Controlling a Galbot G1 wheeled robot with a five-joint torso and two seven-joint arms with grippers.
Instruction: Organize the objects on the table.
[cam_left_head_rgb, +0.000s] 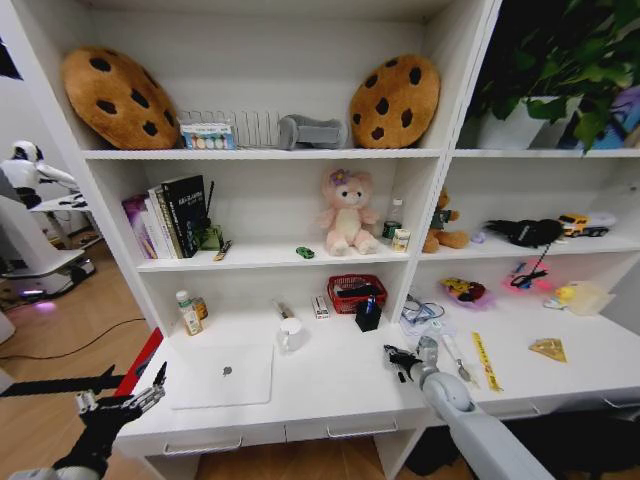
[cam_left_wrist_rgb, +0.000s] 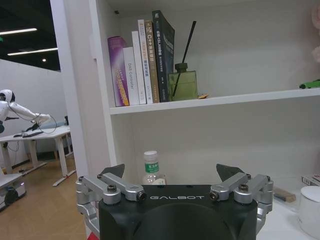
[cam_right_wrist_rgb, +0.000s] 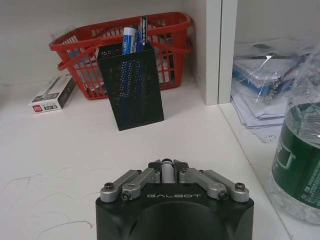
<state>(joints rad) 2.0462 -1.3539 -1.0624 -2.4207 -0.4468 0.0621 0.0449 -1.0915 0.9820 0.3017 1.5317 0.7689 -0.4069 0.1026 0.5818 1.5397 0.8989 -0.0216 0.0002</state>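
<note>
Pink plush bear (cam_left_head_rgb: 346, 212) below two cookie cushions (cam_left_head_rgb: 118, 97)

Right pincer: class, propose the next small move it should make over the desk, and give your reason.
Probably ease the right pincer toward the mesh pen holder. Its jaws are shut, pens stand in the mesh holder, and the holder stands in front of that pincer. The left pincer hangs open off the table's left end.

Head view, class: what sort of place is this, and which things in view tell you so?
Probably a study corner inside an office or lab: a white desk joined to shelving, with books, a laptop and a pen holder.
</note>
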